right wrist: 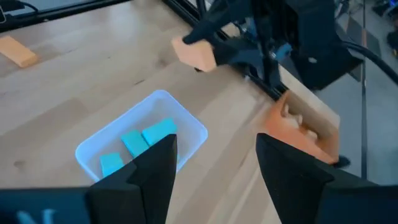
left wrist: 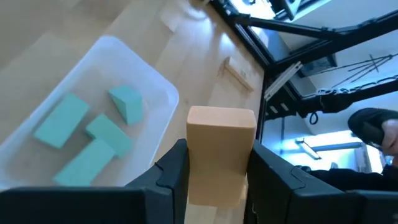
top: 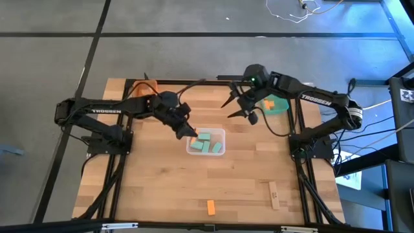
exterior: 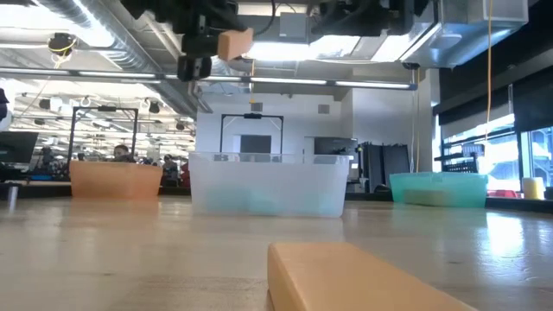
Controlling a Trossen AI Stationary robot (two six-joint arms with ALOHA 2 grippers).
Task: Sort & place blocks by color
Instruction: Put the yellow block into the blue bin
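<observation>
The wooden desk (top: 162, 181) carries three trays. The clear tray (top: 206, 142) sits just beside and below the left gripper (top: 188, 131), toward the desk's middle, and holds four mint green blocks (left wrist: 87, 134) lying loose on its floor. The orange tray (top: 143, 87) stands behind the left gripper at the far edge; the right wrist view shows tan pieces inside it. The teal tray (top: 277, 105) lies just beside the right gripper (top: 240, 105), on its outer side, with an orange block (top: 268, 103) in it.

The left gripper hangs above the far left corner of the clear tray, its fingers clamped on an orange block (left wrist: 219, 149), held clear of the desk. The low view shows that block raised well above the tray.

The right gripper hovers off the desk with its fingers spread wide and nothing between them.

Well away from both grippers, near the front edge, an orange block (top: 211, 207) and a tan wooden block (top: 274, 194) lie flat on the desk, apart from each other.
</observation>
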